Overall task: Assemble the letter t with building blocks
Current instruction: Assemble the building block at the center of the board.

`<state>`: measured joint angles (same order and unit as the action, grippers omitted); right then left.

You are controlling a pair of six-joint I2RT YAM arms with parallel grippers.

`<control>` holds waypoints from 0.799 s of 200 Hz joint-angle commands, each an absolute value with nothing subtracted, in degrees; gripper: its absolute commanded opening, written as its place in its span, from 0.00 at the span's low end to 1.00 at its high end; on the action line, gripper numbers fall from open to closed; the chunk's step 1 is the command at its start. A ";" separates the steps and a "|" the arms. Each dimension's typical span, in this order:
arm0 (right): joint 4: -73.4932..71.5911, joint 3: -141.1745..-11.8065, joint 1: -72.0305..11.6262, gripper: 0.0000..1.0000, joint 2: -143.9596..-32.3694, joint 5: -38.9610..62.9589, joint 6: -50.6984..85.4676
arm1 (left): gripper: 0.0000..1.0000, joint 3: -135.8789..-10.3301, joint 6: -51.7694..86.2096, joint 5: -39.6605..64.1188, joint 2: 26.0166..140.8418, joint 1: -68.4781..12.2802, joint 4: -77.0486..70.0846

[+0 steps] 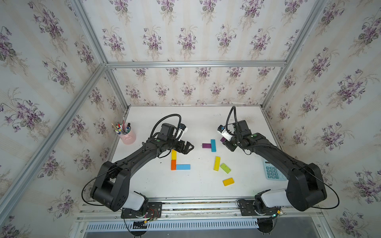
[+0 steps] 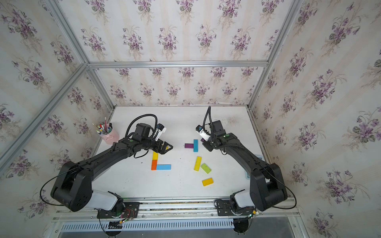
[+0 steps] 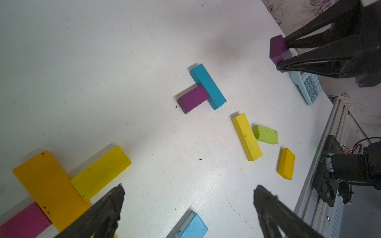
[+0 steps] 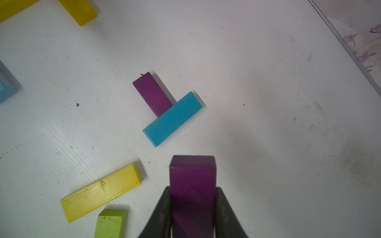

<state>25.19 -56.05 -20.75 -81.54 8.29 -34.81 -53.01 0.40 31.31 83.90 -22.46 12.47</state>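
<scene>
1. Over the table's (image 1: 156,185) left half, left arm: reaches in from the near-left base, elbow raised, forearm slanting toward the middle.
2. At its tip, left gripper (image 1: 188,147): hangs released, jaws spread wide, grasps nothing, just above the top of the letter t (image 1: 173,162).
3. Below it, letter t so far: lies flat as a yellow block (image 1: 173,155) over an orange block (image 1: 173,164), with a light-blue block (image 1: 183,167) as foot pointing right.
4. On the right, right arm: stretches from the near-right base, wrist tipped downward.
5. At that wrist, right gripper (image 4: 192,188): clamps a purple block (image 4: 192,169) by its sides, near a teal block (image 1: 213,145) touching a second purple block (image 1: 206,145).
6. Nearer the front: long yellow block (image 1: 216,163), lime block (image 1: 225,168) just beside it, short yellow block (image 1: 228,181) apart.
</scene>
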 commanded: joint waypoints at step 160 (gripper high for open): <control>23.47 -60.47 -18.23 0.23 -96.56 7.12 -55.97 | 1.00 -50.25 -2.32 36.38 86.43 -20.57 2.65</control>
